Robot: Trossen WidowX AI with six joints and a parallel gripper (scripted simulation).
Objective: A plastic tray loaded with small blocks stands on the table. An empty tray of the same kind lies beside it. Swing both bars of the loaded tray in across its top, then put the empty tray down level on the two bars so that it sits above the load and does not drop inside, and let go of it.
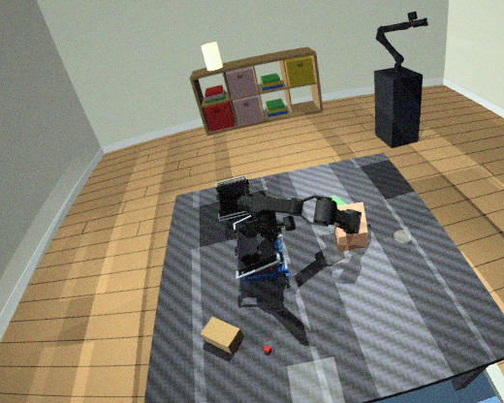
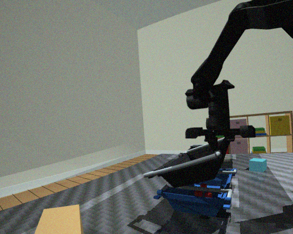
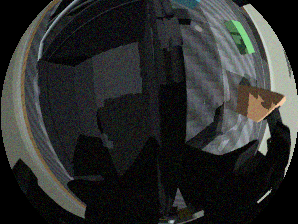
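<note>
The loaded blue tray point(image 1: 276, 274) point(image 2: 187, 202) stands on the table with red blocks point(image 2: 199, 193) inside. Pale bar parts show at its right side in the exterior view; how its bars lie across the top is largely hidden. My gripper point(image 2: 221, 143) is shut on the side rim of the empty black tray point(image 1: 257, 249) point(image 2: 193, 171) point(image 3: 117, 70). That tray hangs strongly tilted over the blue tray, its gripped side high and its other side low. Its low part overlaps the blue tray in the exterior view; I cannot tell whether they touch.
Another black tray point(image 1: 233, 198) with wire bars stands behind. A peach box point(image 1: 350, 240) point(image 3: 250, 102) and a green block point(image 1: 338, 200) point(image 3: 240, 37) are right, as is a teal block point(image 2: 258, 165). A tan box point(image 1: 221, 334) point(image 2: 61, 219) and small red cube point(image 1: 267, 349) lie in front.
</note>
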